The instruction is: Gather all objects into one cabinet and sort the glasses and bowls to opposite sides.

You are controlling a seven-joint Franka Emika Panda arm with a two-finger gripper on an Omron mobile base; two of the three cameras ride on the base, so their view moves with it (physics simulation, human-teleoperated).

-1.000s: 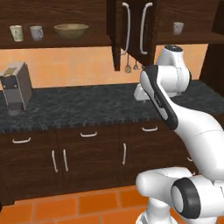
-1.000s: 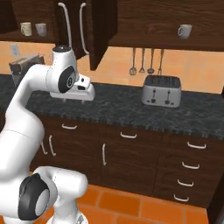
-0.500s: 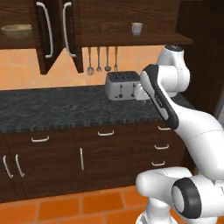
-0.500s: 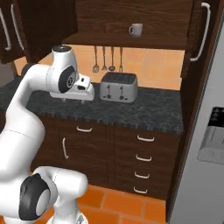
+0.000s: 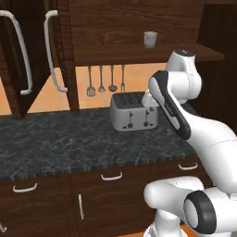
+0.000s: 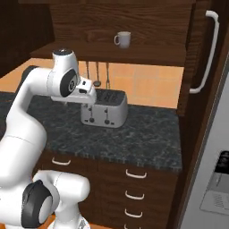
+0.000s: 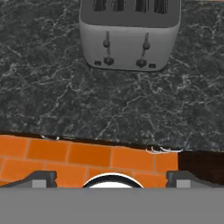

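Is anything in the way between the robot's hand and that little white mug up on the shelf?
Nothing visible blocks it. The mug stands alone on the open shelf, above the toaster. The gripper hangs lower, just in front of the counter, with open air up to the mug.

My arm (image 5: 199, 129) is smooth glossy white, built of rounded, tube-like segments. A long dark strip runs along one upper segment, and dark round caps mark my joints (image 6: 68, 83), with a larger black disc low on my base (image 5: 200, 214). My end effector (image 7: 111, 178) ends in two small dark grey tips, though their shape is hard to make out.
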